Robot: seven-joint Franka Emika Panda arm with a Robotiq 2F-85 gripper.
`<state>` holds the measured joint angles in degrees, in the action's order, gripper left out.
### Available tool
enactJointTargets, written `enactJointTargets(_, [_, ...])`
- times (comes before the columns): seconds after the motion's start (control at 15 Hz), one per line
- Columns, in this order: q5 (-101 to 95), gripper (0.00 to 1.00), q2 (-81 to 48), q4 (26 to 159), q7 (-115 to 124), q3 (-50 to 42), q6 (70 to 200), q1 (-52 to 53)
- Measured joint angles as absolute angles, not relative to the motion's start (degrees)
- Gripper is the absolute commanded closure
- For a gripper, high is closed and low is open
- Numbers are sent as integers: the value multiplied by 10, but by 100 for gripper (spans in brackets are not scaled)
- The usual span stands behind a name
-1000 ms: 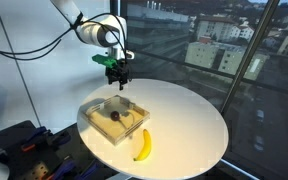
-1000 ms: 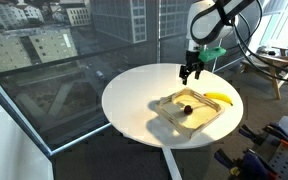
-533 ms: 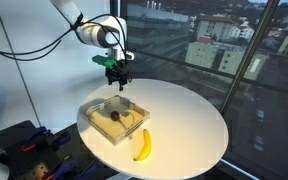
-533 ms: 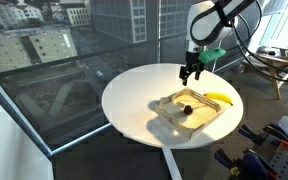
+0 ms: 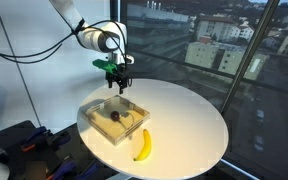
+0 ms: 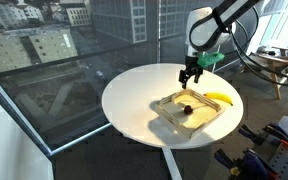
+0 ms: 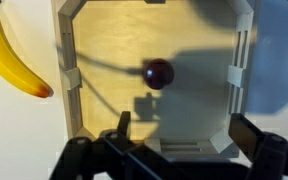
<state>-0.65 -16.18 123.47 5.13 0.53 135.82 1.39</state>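
A shallow light wooden square tray (image 5: 89,112) (image 6: 164,105) (image 7: 69,90) lies on the round white table (image 5: 189,125) (image 6: 134,100). A small dark round fruit (image 5: 115,118) (image 6: 185,109) (image 7: 158,73) rests inside it. A yellow banana (image 5: 142,146) (image 6: 218,98) (image 7: 12,55) lies on the table just outside the tray. My gripper (image 5: 118,84) (image 6: 189,76) (image 7: 182,132) hangs open above the tray's far edge, holding nothing. In the wrist view the dark fruit sits ahead of the spread fingers (image 7: 121,128), between them and the tray's opposite wall.
Glass walls with city buildings behind surround the table. Dark equipment (image 5: 19,150) (image 6: 259,150) sits on a raised bench beside the table. A wooden chair frame (image 6: 274,65) stands at the edge of an exterior view.
The gripper has drifted slightly lower; its jaws stay open. The fruit, tray and banana have not moved.
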Motion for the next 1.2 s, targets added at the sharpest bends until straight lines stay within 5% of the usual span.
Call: enactJointTargets(1.2, [-7,0,-214,1255,51,4,1428,15])
